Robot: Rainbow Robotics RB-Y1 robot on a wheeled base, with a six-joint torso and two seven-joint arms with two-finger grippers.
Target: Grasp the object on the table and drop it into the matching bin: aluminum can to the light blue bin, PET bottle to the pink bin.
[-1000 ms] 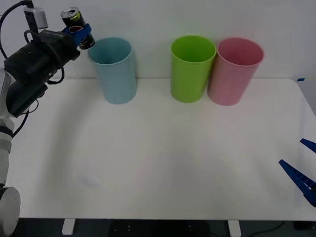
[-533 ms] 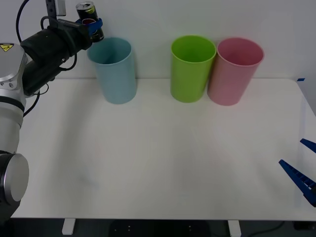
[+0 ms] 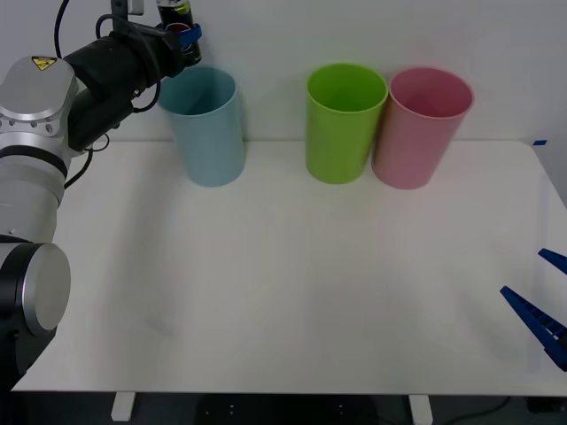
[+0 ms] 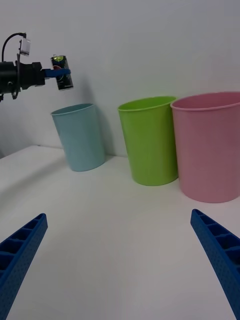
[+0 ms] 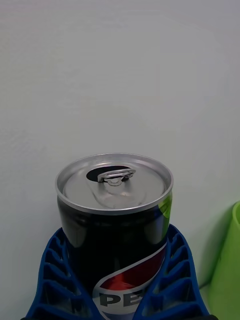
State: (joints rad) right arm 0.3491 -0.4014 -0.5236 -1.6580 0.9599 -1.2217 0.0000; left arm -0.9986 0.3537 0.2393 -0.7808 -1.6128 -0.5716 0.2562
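Observation:
My left gripper (image 3: 183, 37) is shut on the aluminum can (image 3: 180, 31), a small dark can with a silver top (image 5: 114, 181) and a red-white-blue logo. It holds the can upright in the air, just above the left rim of the light blue bin (image 3: 206, 124), which stands at the back left of the white table (image 3: 292, 292). The right wrist view shows the can (image 4: 62, 72) above and a little to the side of the light blue bin (image 4: 80, 136). The pink bin (image 3: 422, 126) stands at the back right. My right gripper (image 3: 540, 305) rests open at the table's right edge.
A lime green bin (image 3: 345, 119) stands between the light blue and pink bins, touching the pink one. A white wall rises right behind the bins.
My left arm has carried the can up and to the right, from left of the light blue bin to above its left rim. The right arm has stayed still.

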